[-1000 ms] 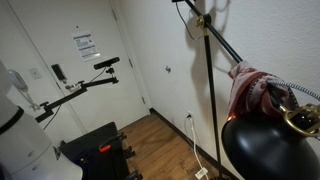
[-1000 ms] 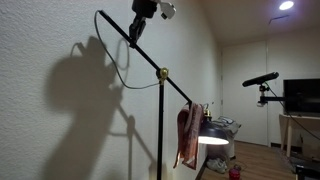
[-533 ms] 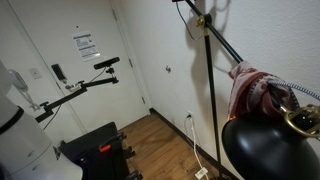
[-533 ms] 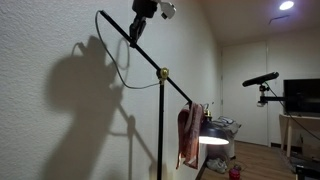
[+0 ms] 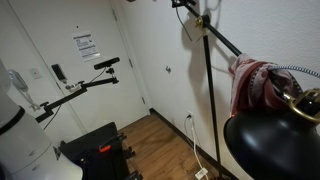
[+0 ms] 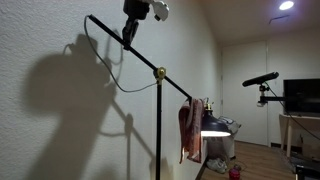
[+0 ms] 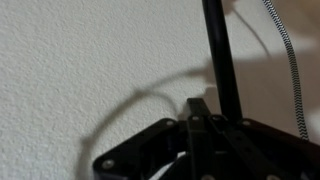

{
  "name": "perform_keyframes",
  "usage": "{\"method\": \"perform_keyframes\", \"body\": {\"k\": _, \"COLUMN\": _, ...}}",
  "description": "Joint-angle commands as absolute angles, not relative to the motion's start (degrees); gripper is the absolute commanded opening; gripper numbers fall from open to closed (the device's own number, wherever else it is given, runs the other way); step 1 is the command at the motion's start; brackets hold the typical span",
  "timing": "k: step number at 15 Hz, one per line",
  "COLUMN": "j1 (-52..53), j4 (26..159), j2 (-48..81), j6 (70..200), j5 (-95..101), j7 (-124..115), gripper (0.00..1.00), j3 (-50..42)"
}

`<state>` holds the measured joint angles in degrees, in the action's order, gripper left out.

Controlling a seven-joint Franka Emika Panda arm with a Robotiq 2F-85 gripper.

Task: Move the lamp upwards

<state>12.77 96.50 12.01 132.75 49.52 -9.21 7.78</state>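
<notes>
The jaws are shut tight on the thin arm of the lamp (image 6: 160,73), which is seen running out from between them in the wrist view. The dome shade (image 5: 268,145) is hung well below the jaws. The lift is judged partly done; how much is left cannot be told.

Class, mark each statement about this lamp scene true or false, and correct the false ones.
1. The gripper is shut on the lamp's sloping arm. True.
2. The red-white cloth lies on the floor. False: it hangs from the lamp's arm, just above the shade.
3. The lamp is switched off. False: light glows under the shade.
4. A paper notice is stuck on the door. True.
</notes>
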Motion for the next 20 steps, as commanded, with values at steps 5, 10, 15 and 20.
{"method": "perform_keyframes", "body": {"k": 5, "j1": 15.0, "j4": 91.7, "j2": 19.4, "j6": 128.9, "j5": 47.9, "j7": -6.3, "gripper": 0.00, "j3": 8.6}}
{"method": "perform_keyframes", "body": {"k": 10, "j1": 15.3, "j4": 91.2, "j2": 20.5, "j6": 127.8, "j5": 47.9, "j7": -4.4, "gripper": 0.00, "j3": 8.4}}
{"method": "perform_keyframes", "body": {"k": 15, "j1": 15.1, "j4": 91.0, "j2": 20.6, "j6": 127.1, "j5": 48.0, "j7": -3.8, "gripper": 0.00, "j3": 8.1}}
{"method": "perform_keyframes", "body": {"k": 20, "j1": 16.0, "j4": 90.2, "j2": 21.0, "j6": 123.3, "j5": 50.6, "j7": -4.6, "gripper": 0.00, "j3": 7.6}}
